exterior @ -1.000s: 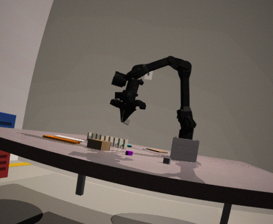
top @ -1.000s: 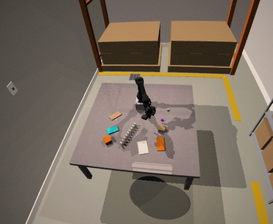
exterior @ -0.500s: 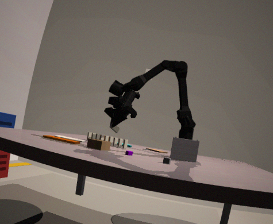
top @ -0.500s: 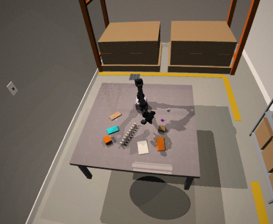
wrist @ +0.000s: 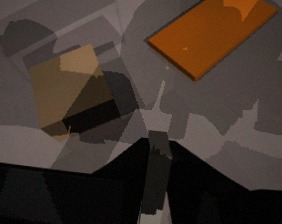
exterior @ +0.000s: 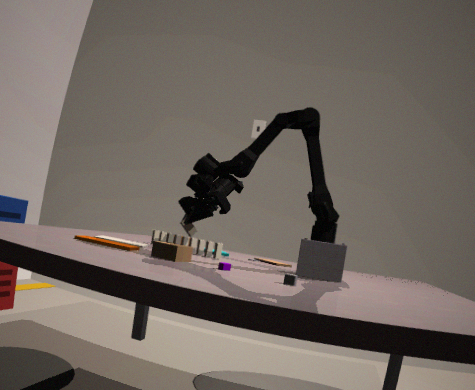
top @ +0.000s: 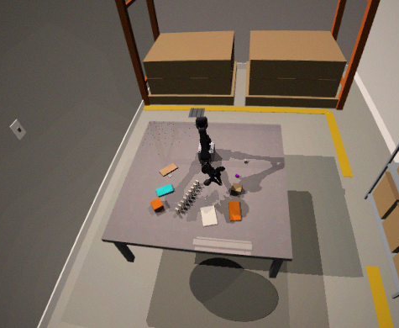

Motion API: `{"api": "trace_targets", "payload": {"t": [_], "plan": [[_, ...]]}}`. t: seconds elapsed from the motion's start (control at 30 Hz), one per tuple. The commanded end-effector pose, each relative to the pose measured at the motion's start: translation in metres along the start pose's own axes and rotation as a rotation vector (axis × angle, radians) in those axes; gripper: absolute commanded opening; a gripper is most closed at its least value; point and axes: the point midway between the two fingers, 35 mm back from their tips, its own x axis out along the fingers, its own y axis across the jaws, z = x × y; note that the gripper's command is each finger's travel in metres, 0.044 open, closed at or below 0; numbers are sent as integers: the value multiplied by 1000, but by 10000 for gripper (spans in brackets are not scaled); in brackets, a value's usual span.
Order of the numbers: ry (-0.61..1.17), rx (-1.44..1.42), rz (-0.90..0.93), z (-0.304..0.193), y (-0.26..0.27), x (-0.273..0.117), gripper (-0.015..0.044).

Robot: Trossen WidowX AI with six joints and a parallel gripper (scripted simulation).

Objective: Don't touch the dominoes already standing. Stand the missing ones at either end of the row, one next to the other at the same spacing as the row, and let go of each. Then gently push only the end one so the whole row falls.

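Note:
The row of pale dominoes stands upright on the table, running diagonally in the top view. My gripper is shut on a domino. The held domino is tilted and above the table; in the exterior view it appears just over the row. In the top view the gripper is to the right of the row's upper end, and the held domino cannot be made out there. No loose domino can be told apart on the table.
A wooden block and an orange slab are right of the row. A white slab lies nearby. A teal slab and orange cube are left. A purple cube is beyond the block.

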Motion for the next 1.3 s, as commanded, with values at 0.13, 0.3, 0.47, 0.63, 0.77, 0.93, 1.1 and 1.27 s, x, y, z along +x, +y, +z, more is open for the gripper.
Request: {"api": "trace_targets", "payload": {"t": [0.13,0.3,0.47,0.63,0.77,0.93,1.1,1.27], "plan": [[-157,24,26,-5,-6,-1,30],[-249,22,41,-8,-8,-5,30],[-335,12,58,-11,-7,-12,30],[-416,-6,76,-14,-5,-20,30],[-477,-24,91,-18,-2,-29,30],[-547,-54,111,-23,5,-40,30],[-610,-90,132,-28,13,-52,30],[-664,-132,154,-34,24,-66,30]]}}
